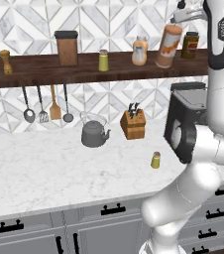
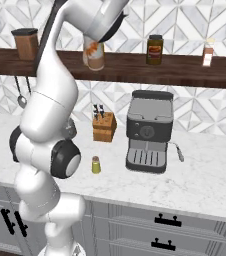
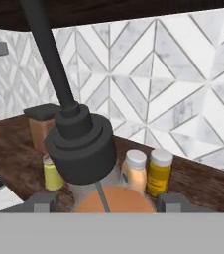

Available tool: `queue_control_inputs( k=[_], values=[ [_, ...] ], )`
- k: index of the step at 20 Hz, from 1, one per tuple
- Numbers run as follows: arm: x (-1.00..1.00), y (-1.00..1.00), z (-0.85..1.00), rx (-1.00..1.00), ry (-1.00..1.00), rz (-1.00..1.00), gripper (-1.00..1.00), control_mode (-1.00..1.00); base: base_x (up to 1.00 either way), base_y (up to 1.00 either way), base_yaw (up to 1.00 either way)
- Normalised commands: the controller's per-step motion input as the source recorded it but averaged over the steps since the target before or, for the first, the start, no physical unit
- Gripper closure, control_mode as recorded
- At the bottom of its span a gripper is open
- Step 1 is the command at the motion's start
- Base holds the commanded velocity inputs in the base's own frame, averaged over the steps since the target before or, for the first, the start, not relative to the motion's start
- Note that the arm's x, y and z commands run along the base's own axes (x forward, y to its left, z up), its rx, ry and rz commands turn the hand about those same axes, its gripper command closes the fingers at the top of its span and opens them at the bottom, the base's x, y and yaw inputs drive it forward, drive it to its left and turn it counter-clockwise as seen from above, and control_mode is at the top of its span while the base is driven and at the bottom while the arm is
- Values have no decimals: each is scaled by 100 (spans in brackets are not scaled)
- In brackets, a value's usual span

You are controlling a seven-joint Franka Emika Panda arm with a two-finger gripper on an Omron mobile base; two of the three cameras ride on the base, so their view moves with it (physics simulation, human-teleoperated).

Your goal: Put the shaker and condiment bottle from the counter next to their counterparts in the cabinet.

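My gripper [image 1: 177, 24] is shut on the condiment bottle [image 1: 169, 45], a tall orange-brown bottle with a pale label. It leans to the right, with its base at the level of the dark wooden shelf [image 1: 44, 69]. Just to its left stands the squat orange bottle [image 1: 140, 50]. The shelf's yellow-green shaker [image 1: 103, 60] is further left. In the hand view the black pourer [image 3: 82, 146] rises between my fingertips [image 3: 42, 203], and behind it are the squat bottle [image 3: 133, 171] and the shelf shaker [image 3: 52, 173]. The other shaker [image 1: 155, 159] stands on the marble counter [image 1: 44, 168], also seen as shaker [image 2: 96, 165].
A dark red-labelled jar [image 1: 190, 45] stands right of the held bottle, and a brown canister [image 1: 67, 48] and wooden mills [image 1: 5, 61] stand to the left. Below are hanging utensils [image 1: 44, 106], a kettle [image 1: 94, 133], a knife block [image 1: 133, 123] and a coffee machine [image 2: 149, 132].
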Motion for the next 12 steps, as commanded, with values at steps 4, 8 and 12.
queue_control_inputs(
  k=[4,8,12],
  values=[
    [70,0,0,0,-5,0,100,-100,0,0,0],
    [53,-6,0,0,0,0,100,-100,0,0,0],
    [34,-17,0,0,0,0,100,-100,0,0,0]
  ],
)
